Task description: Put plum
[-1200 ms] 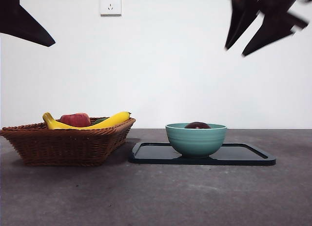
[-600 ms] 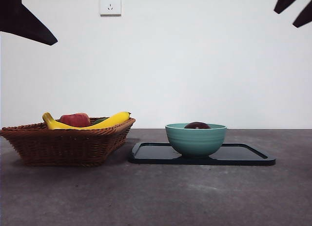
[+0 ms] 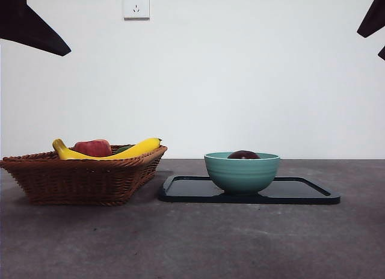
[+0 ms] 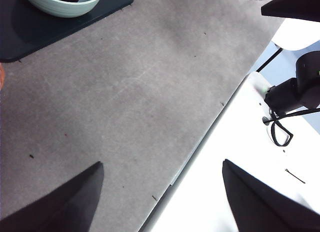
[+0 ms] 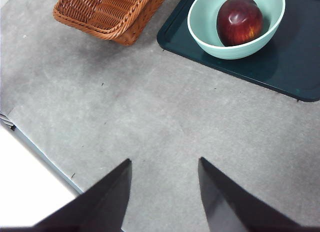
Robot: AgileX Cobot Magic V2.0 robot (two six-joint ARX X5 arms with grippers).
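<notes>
The dark maroon plum [image 5: 239,20] lies inside the teal bowl [image 5: 235,49]; in the front view only the plum's top [image 3: 243,154] shows over the bowl's rim [image 3: 242,172]. The bowl stands on a dark tray [image 3: 301,192]. My right gripper [image 5: 164,194] is open and empty, high above the table's near side, away from the bowl. It shows as a black tip [image 3: 374,21] at the top right of the front view. My left gripper [image 4: 162,197] is open and empty over the table's edge, seen as a dark tip [image 3: 30,27] at top left.
A wicker basket [image 3: 81,177] at the left holds a yellow banana [image 3: 135,150] and a red apple [image 3: 93,148]. In the right wrist view the basket's corner [image 5: 107,14] lies beside the tray [image 5: 295,67]. A wall socket [image 3: 136,5] is on the back wall.
The right gripper has drawn away to the right, from well inside the front view to a tip at its top right edge. Plum, bowl and basket have not moved.
</notes>
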